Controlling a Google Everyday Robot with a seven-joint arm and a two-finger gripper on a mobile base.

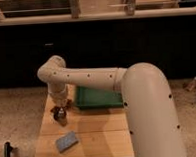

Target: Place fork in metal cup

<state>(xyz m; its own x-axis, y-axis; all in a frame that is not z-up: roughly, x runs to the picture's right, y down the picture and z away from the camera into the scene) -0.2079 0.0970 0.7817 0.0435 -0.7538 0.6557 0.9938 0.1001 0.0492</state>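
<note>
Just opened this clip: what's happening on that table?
The robot's arm reaches over the wooden table. Its gripper hangs at the table's left side, right over the metal cup and next to the green tray. The fork cannot be made out here, so whether it is in the cup is unclear. A sponge lies near the front.

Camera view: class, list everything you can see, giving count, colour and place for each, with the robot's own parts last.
table: one, light wood, centre foreground.
tray: one, green, on the table's far side.
sponge: one, blue-grey, on the table's near left part.
metal cup: one, silver-grey, left of the tray, under the gripper.
black bar: one, bottom left, off the table.
arm: one, cream, reaching from the right over the tray.
gripper: one, cream, just above the metal cup.
</note>
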